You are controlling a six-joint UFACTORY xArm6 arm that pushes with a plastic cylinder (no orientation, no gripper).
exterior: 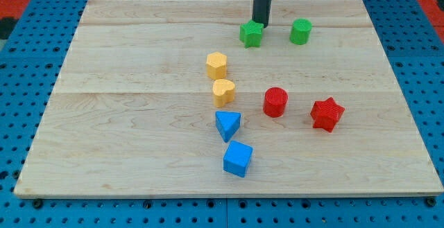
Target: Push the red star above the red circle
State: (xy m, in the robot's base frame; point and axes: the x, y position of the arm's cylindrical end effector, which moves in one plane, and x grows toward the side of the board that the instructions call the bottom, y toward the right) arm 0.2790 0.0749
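The red star point(327, 114) lies on the wooden board toward the view's right. The red circle point(275, 102) stands just to its left and slightly higher in the view, a small gap between them. My tip point(260, 24) is near the view's top, right behind the green star point(252, 34), touching or nearly touching it. The tip is far above both red blocks.
A green circle point(301, 31) sits right of the green star. A yellow hexagon point(216, 65) and a yellow heart point(223, 91) stand left of the red circle. A blue triangle point(227, 125) and a blue cube point(237, 159) lie below them. The board's edge point(229, 195) runs along the bottom.
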